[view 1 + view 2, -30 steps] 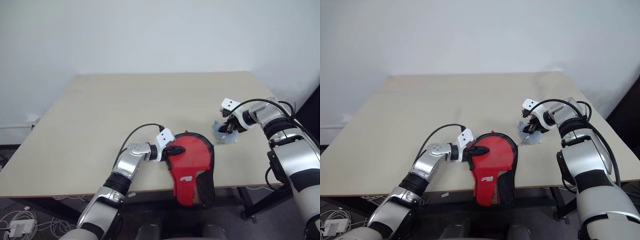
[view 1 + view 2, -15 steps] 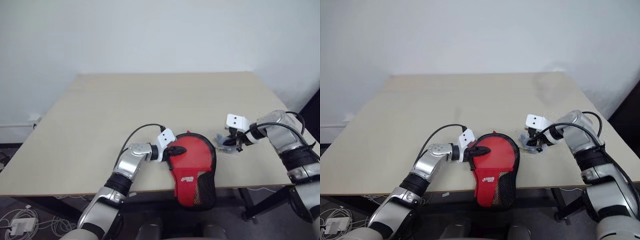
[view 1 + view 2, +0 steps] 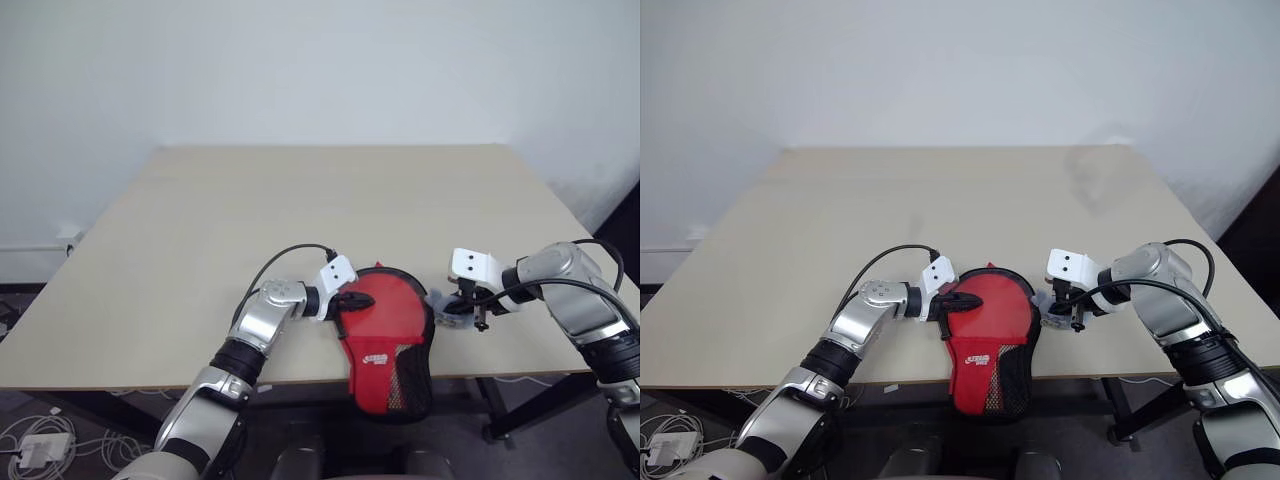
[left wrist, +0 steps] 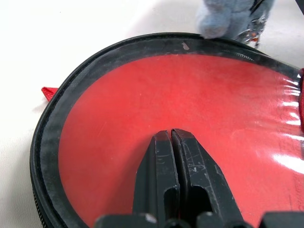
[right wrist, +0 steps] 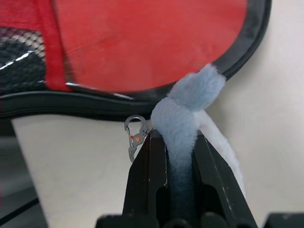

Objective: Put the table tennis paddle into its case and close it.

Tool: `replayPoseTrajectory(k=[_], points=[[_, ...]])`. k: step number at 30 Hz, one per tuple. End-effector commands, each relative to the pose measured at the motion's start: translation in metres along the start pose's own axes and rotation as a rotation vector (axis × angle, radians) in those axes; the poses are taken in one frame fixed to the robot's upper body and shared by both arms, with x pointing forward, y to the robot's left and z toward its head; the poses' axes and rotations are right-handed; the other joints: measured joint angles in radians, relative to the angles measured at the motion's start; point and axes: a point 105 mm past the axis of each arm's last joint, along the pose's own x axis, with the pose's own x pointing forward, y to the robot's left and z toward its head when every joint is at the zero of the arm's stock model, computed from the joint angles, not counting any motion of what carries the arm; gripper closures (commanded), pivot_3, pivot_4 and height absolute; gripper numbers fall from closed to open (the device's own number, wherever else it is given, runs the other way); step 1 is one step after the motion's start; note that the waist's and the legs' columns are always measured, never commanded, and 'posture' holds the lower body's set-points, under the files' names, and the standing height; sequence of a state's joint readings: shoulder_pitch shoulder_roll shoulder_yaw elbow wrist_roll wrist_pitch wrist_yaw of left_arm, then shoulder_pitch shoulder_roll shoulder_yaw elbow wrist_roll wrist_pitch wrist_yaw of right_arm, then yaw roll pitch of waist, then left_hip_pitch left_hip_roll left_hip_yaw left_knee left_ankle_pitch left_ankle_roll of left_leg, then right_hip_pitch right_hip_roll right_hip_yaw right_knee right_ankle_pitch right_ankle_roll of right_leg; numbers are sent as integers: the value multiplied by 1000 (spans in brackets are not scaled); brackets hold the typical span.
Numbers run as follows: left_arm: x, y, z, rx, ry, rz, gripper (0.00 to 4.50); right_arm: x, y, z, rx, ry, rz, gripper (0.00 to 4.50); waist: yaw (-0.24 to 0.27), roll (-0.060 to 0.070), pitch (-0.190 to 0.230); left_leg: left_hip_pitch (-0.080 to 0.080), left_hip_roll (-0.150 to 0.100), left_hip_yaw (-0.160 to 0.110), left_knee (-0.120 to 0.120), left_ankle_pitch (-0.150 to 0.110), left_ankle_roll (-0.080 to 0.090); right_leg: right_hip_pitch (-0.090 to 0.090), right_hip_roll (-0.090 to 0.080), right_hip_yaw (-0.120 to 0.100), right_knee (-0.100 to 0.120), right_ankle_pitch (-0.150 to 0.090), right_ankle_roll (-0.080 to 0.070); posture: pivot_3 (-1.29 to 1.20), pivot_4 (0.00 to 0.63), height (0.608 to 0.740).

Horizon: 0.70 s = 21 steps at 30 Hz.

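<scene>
The case (image 3: 388, 372) lies at the table's front edge, see-through side up, its narrow mesh end hanging over the edge. The table tennis paddle's red face (image 3: 388, 312) shows through the clear film; its handle is hidden. My left gripper (image 3: 350, 298) is shut, and its tips (image 4: 171, 135) rest on the film over the red face. My right gripper (image 5: 178, 137) is shut on a pale grey-blue fuzzy lump (image 5: 185, 109). That lump (image 3: 444, 304) sits against the case's right rim, with a small metal clip (image 5: 135, 137) hanging beside it.
The pale wooden table (image 3: 300, 200) stretches bare behind both arms to the white wall. Its front edge (image 3: 150, 385) runs just below the left forearm. Cables and a white plug box (image 3: 35, 455) lie on the floor at the left.
My right arm has drawn back toward the front edge, bringing the fuzzy lump from the right up against the case's rim. The left gripper and the case have stayed put.
</scene>
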State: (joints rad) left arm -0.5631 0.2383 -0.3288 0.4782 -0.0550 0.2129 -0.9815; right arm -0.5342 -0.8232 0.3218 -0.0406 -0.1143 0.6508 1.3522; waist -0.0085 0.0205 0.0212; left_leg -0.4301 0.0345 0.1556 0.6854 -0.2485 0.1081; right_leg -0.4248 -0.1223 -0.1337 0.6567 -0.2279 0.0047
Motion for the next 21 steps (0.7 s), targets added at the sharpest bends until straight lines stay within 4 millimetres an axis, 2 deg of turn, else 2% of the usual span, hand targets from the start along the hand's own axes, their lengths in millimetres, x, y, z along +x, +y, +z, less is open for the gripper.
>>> replayPoseTrajectory(k=[1,9,13,16,21], points=[[3,-14,-39,-64,134,-46,4500,-12,10,5,-64,-8,39,4410,3,-1,0,0,0,0,0,-1,1,0,0,0,0,0,0,0,0,706],[4,-15,-40,-64,134,-48,4500,-22,42,-2,-166,5,183,4410,13,-3,1,0,0,-1,0,-2,4,0,0,0,-2,-1,1,0,0,706],[4,-14,-39,-63,134,-48,4500,-23,53,-3,-186,0,223,4410,13,-3,1,0,0,-1,0,-5,8,1,0,0,-4,-1,2,0,0,706],[4,-14,-37,-63,129,-48,4500,-23,73,-8,-197,11,299,4410,21,-3,1,0,-1,-1,0,-5,9,2,0,0,-5,-2,3,0,0,706],[5,-12,-32,-56,121,-48,4500,-19,92,-14,-183,11,334,4410,26,-3,0,-1,-1,-3,-1,-7,10,5,-1,-1,-12,-3,5,0,0,706]])
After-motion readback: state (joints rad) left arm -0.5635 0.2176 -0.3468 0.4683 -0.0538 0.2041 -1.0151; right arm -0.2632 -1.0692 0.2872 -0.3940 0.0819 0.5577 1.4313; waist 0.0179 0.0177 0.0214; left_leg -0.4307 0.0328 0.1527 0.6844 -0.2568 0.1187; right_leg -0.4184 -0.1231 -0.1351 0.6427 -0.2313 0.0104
